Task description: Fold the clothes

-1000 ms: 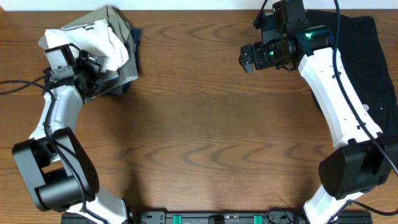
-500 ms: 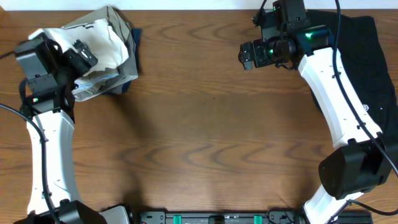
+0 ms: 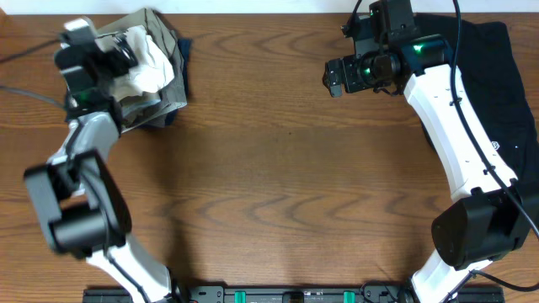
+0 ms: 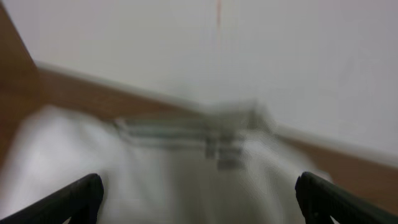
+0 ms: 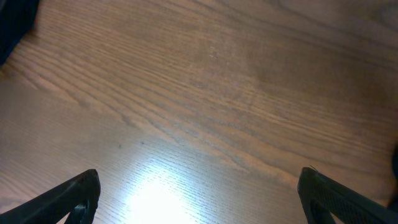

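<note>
A folded pile of clothes (image 3: 156, 71), white and grey fabric over a dark layer, lies at the table's far left. My left gripper (image 3: 126, 46) is open over the pile's left part; in the blurred left wrist view white fabric (image 4: 186, 168) fills the space between the spread fingers (image 4: 199, 199). A black garment (image 3: 497, 76) lies spread at the far right, partly under the right arm. My right gripper (image 3: 337, 78) is open and empty above bare wood (image 5: 199, 93); a dark corner of the black garment shows in the right wrist view (image 5: 12, 25).
The wooden table (image 3: 286, 185) spans the view. A white wall (image 4: 249, 50) stands behind the table's far edge. Cables run along the left edge and near the right arm's wrist.
My left arm has moved up and toward the table's far edge, the gripper now above the white fabric. The right arm has not moved.
</note>
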Available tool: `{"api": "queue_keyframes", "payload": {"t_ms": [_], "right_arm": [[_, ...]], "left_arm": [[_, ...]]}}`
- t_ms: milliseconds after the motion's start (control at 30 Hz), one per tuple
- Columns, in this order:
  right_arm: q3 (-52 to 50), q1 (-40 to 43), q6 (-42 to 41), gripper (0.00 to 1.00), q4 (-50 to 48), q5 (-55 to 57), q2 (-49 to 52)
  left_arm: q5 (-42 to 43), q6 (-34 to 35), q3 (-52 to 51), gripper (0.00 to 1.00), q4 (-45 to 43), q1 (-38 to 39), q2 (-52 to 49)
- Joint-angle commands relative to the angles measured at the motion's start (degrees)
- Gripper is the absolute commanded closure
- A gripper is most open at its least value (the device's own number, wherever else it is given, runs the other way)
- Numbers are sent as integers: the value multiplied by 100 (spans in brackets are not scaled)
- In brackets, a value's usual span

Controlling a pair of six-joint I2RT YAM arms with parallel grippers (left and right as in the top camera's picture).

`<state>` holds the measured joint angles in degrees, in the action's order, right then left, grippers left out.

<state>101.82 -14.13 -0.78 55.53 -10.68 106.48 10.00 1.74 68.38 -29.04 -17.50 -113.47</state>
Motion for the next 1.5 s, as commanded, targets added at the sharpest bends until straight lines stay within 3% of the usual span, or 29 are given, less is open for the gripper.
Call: {"api": "queue_keyframes", "payload": {"t_ms": [0,200,467,1000,1100,1267,1467], "right_arm": [[-37,94,68,1,24,-24,81],[-37,94,68,1,20,-24,81],[-37,98,90,1,28,-26,81],[-37,98,221,1,-275,-22,79],[-22,101,219,1,-632,33,76],[63,98,216,1,-1541,184,-83],[98,55,210,1,-2474,2,-660]], "left_arm": [[-127,-627,15,0,136,107,-636],[-527,-649,15,0,726,118,-1480],[-935,-673,15,0,994,120,-1279],[-935,-896,20,2,962,127,1980],[-916,-415,20,2,1545,138,2625],[-916,721,20,2,3296,212,3394],[-918,868,20,2,5213,258,3521]]}}
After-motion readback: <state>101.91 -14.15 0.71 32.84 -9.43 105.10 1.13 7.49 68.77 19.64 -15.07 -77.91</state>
